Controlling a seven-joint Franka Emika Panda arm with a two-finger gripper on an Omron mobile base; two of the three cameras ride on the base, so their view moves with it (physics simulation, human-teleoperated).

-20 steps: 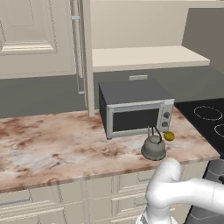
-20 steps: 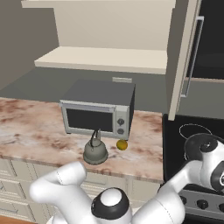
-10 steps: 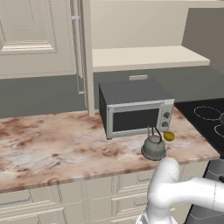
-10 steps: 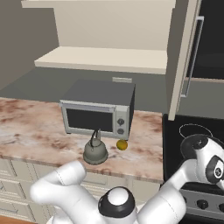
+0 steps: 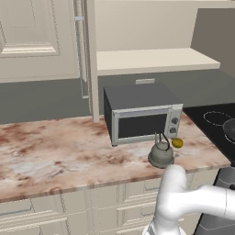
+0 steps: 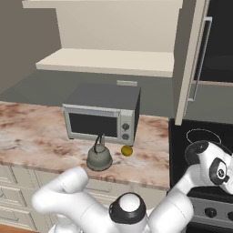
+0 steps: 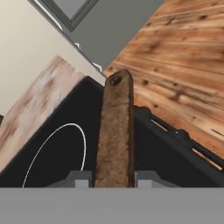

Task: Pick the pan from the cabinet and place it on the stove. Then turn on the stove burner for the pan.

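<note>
Left base view: the arm [image 5: 193,202] rises at lower right and runs off the right edge, so its far end is cut off. The pan [image 5: 229,130] appears only as a dark curved sliver at the right edge, over the black stove [image 5: 213,121]; most of it is out of frame. A marbled brown counter [image 5: 59,151] carries a grey microwave [image 5: 140,114], a kettle [image 5: 161,153] and a small yellow item [image 5: 177,143] too small to identify. Above stand the cream cabinet [image 5: 36,41] and a beige shelf [image 5: 151,59].

Right base view: the arm's wrist covers the front part of the stove, hiding the hand and most of the pan. One white ring [image 6: 203,135] is partly visible behind it. Stove knobs [image 6: 210,212] show at the lower right. The cabinet door [image 6: 191,59] stands beside a dark opening.

Hand view: the gripper [image 7: 112,178] is clamped on the pan's brown handle [image 7: 116,131], which runs up the middle between the two fingers [image 7: 78,178]. The pan's bowl is out of frame. Below the handle lie black stove glass with a white ring, the counter edge, and a wooden floor [image 7: 183,61].
</note>
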